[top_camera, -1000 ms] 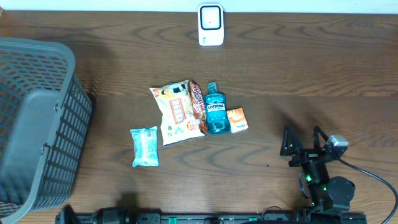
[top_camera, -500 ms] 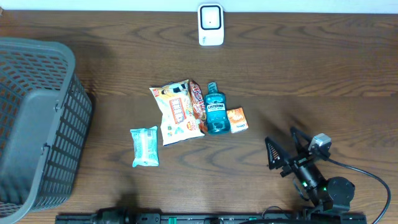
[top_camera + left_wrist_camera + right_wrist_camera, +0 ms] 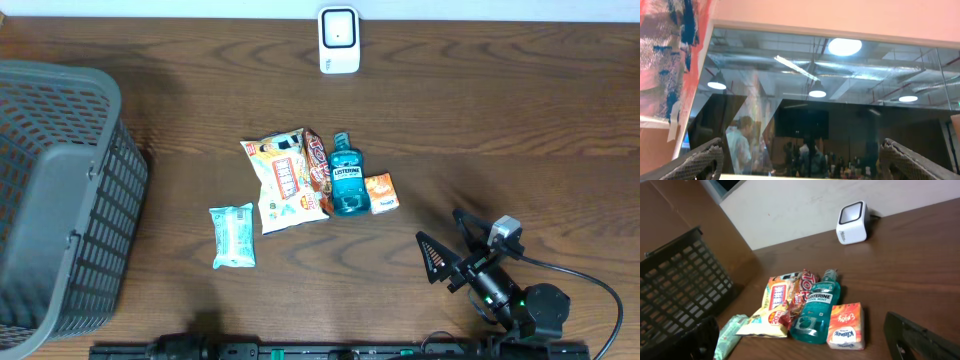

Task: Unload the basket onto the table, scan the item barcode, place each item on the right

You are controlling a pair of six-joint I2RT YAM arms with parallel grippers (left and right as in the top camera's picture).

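Observation:
Several items lie in a cluster mid-table: a pale snack bag (image 3: 283,180), a red snack packet (image 3: 316,165), a blue mouthwash bottle (image 3: 348,178), an orange tissue pack (image 3: 381,193) and a green wipes pack (image 3: 233,236). The white barcode scanner (image 3: 339,40) stands at the far edge. My right gripper (image 3: 445,238) is open and empty, low at the near right, pointing toward the cluster. Its wrist view shows the bottle (image 3: 815,310) and tissue pack (image 3: 846,326) ahead. My left gripper (image 3: 801,147) is open and empty, facing a window and ceiling lights; it does not show in the overhead view.
A dark grey mesh basket (image 3: 60,190) fills the left side of the table and shows in the right wrist view as the basket (image 3: 680,290). The scanner (image 3: 852,223) sits against the pale back wall. A black rail runs along the table's near edge.
My right gripper has swung left and slightly nearer, turning its open fingers toward the cluster of items. The items, scanner and basket have not moved.

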